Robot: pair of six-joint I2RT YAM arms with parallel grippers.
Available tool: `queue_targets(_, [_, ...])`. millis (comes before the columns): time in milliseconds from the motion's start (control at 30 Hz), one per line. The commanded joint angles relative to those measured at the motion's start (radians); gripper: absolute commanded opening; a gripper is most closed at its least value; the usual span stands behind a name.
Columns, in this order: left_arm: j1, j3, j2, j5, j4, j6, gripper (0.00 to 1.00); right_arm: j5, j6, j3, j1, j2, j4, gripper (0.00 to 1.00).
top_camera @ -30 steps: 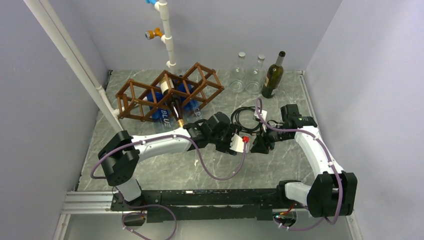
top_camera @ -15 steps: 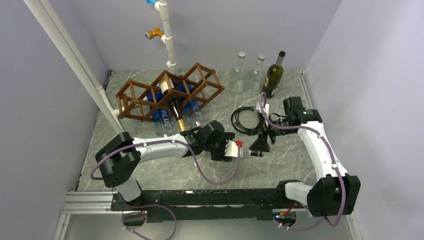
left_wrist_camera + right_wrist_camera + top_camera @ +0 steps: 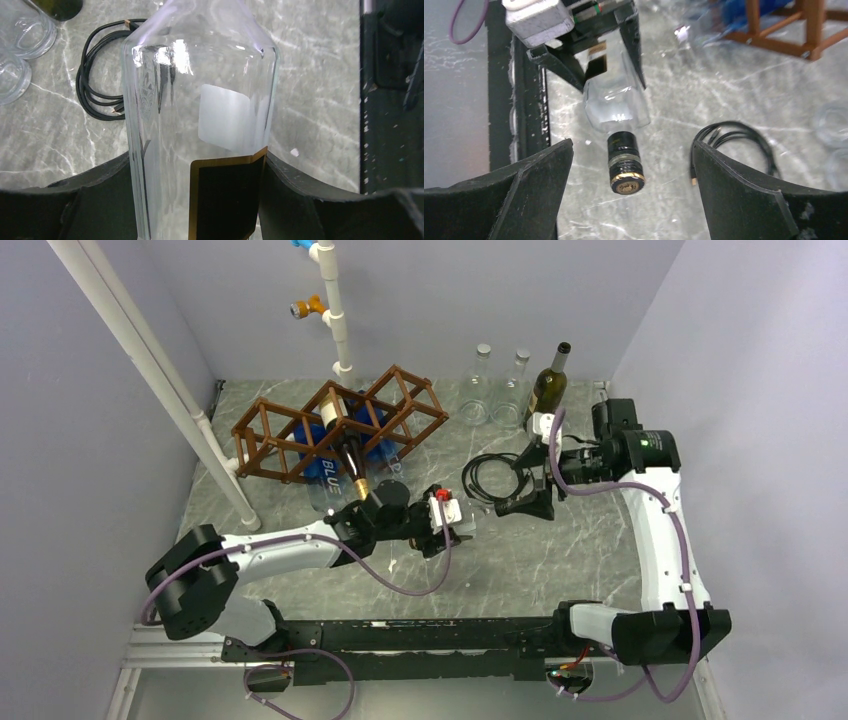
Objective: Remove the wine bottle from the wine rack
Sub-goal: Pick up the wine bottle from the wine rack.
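A clear glass wine bottle (image 3: 200, 100) with a black, gold-edged label is held level above the table, off the rack. My left gripper (image 3: 200, 200) is shut on its body, one finger on each side. Its black neck with a gold-rimmed cap (image 3: 625, 167) points at my right gripper (image 3: 631, 150), which stands open and apart from it. In the top view the left gripper (image 3: 455, 525) is at mid-table and the right gripper (image 3: 520, 505) to its right. The brown wooden wine rack (image 3: 270, 430) stands at the back left.
The rack holds a dark bottle (image 3: 345, 445) with a white label and blue bottles (image 3: 322, 465). Two clear bottles (image 3: 478, 390) and a dark green bottle (image 3: 547, 395) stand at the back. A black cable coil (image 3: 490, 475) lies mid-table. White pipes (image 3: 335, 310) rise behind.
My right gripper opened, let go of the bottle's neck and rose. The left arm held the bottle nearly in place.
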Motion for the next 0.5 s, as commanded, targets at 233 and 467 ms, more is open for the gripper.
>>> queue_targets(233, [0.002,-0.167,-0.177,-0.057,0.533,-0.254,0.00,-0.242,0.003,0.089,-0.004,-0.028,0.070,0.98])
queue_targets(467, [0.002,-0.243,-0.217,-0.155,0.706,-0.305,0.00,-0.307,0.280,-0.022,-0.006,-0.073,0.321,0.98])
